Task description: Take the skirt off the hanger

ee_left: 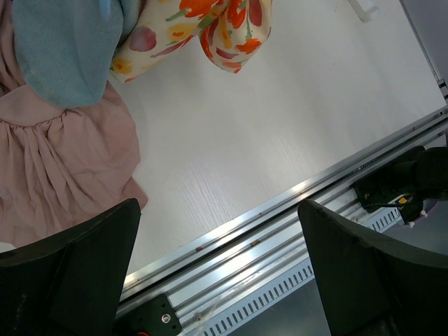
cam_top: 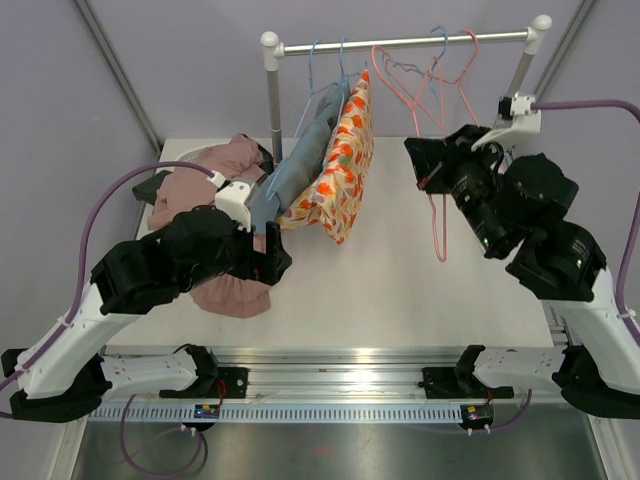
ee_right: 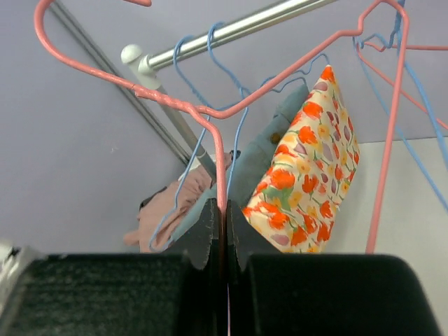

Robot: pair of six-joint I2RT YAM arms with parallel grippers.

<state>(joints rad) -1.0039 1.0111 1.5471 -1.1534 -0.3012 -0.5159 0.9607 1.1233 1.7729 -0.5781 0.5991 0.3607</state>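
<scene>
The pink skirt (cam_top: 232, 297) is down on the white table (cam_top: 400, 290), off any hanger, bunched up at the left under the left arm. More pink fabric shows beyond that arm, and whether it's the same piece is hard to say.

The pink hanger (cam_top: 438, 225) is bare and dangles from the right gripper (cam_top: 425, 160), which is held up high at the right, near the rail (cam_top: 400, 42). From the wrist view its fingers are pinched tight on the hanger's wire (ee_right: 222, 175).

The left arm is folded low across the skirt. The left gripper (cam_top: 275, 255) sits at the hem of the blue-grey garment (cam_top: 300, 165), jaws spread wide with only tabletop between them.

A floral garment (cam_top: 345, 160) hangs beside the blue-grey one, both on blue hangers (cam_top: 318, 60). Their tops are bunched together, so the clips can't be made out.
</scene>
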